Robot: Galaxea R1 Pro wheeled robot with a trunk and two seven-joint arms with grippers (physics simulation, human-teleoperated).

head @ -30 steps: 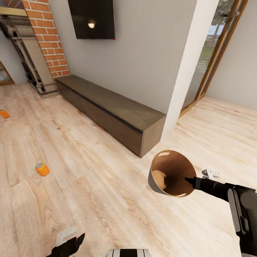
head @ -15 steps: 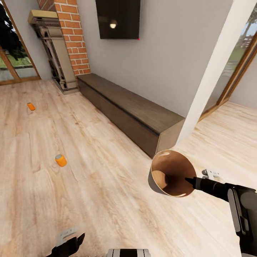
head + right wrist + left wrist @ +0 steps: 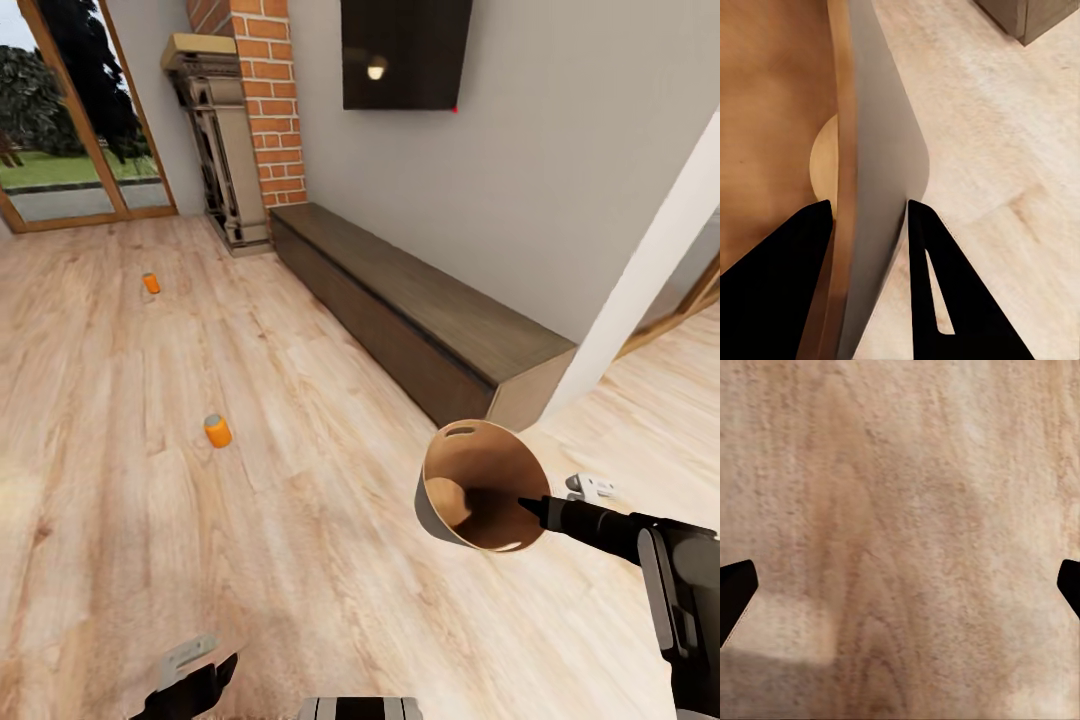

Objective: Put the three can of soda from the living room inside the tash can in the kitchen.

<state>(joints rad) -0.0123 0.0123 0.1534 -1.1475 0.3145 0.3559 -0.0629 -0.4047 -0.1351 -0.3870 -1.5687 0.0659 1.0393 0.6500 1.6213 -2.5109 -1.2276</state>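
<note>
Camera panned left; tash can (image 3: 478,487) in right end effector (image 3: 527,505)

I see a pale wood-plank floor (image 3: 300,560) spreading ahead of me. Two orange soda cans stand on it: the nearer orange can (image 3: 217,431) is ahead of my left gripper (image 3: 200,685) and well apart from it, and the farther orange can (image 3: 151,283) is well beyond that one, toward the glass door. A long dark bench (image 3: 420,320) sits on the floor along the wall, ahead of my right gripper (image 3: 525,505).
</note>
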